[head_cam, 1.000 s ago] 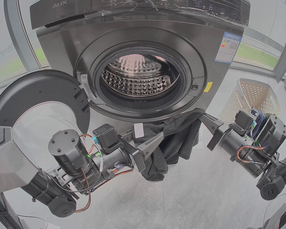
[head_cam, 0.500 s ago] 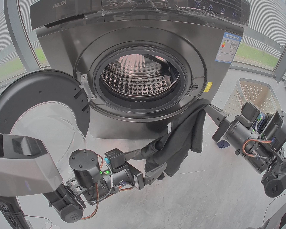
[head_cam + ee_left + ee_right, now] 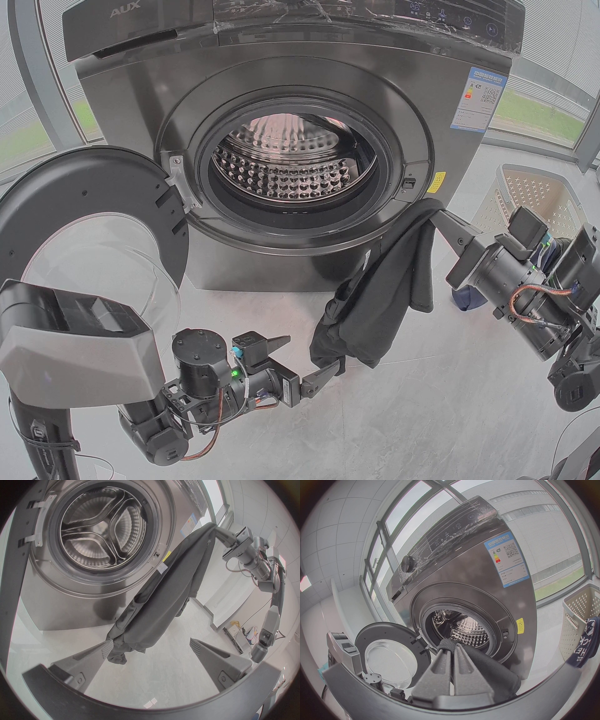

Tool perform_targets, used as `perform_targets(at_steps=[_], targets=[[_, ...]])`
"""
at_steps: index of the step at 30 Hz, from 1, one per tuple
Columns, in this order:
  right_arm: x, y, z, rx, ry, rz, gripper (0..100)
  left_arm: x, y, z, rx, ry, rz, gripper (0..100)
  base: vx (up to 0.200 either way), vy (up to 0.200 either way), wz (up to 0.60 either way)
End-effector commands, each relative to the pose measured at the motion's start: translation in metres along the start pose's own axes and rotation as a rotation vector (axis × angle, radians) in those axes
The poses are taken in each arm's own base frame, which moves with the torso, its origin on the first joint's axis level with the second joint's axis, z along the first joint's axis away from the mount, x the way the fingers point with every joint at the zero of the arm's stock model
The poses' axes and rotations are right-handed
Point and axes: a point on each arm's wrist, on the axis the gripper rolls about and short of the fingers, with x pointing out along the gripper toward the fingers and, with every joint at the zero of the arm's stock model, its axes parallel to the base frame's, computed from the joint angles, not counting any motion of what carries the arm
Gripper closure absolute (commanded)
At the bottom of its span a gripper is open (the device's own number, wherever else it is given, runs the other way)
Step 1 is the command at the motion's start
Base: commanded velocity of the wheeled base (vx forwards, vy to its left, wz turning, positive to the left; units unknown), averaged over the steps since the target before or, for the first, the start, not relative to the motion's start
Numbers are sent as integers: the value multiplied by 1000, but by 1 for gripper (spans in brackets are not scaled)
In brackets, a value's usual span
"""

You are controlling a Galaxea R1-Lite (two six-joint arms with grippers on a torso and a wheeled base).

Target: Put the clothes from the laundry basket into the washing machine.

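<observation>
A black garment [image 3: 381,287] hangs in front of the washing machine [image 3: 294,156], below the right side of its open drum. My right gripper [image 3: 436,216] is shut on the garment's top edge, seen close up in the right wrist view at the gripper [image 3: 453,647] and the cloth [image 3: 490,670]. My left gripper [image 3: 304,361] is low near the floor, open, with the garment's lower end [image 3: 168,586] hanging just beyond one fingertip [image 3: 106,645]. The beige laundry basket [image 3: 537,194] stands to the right, with a dark blue garment [image 3: 587,642] draped over its rim.
The round machine door [image 3: 81,194] is swung open to the left, above my left arm. Bare grey floor [image 3: 406,412] lies between the arms. Windows run behind the machine.
My left gripper let go of the black garment, opened and dropped toward the floor. The garment now hangs from my right gripper alone, which rose slightly.
</observation>
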Motion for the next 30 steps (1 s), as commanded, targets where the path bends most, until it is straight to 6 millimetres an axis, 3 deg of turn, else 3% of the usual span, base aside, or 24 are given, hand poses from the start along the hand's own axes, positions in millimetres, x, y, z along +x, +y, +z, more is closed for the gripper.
perform_targets(at_steps=[1,10,30], targets=[[0,1,0,1,0,4,100,12,9,-18,-6,43,21,0,0,0,0],[0,4,0,5,0,14,100,45,31,-24,27,-11,83,0,0,0,0],[-1,6,-4,9,16,20,100,107,56,-40,42,-131,109,0,0,0,0]])
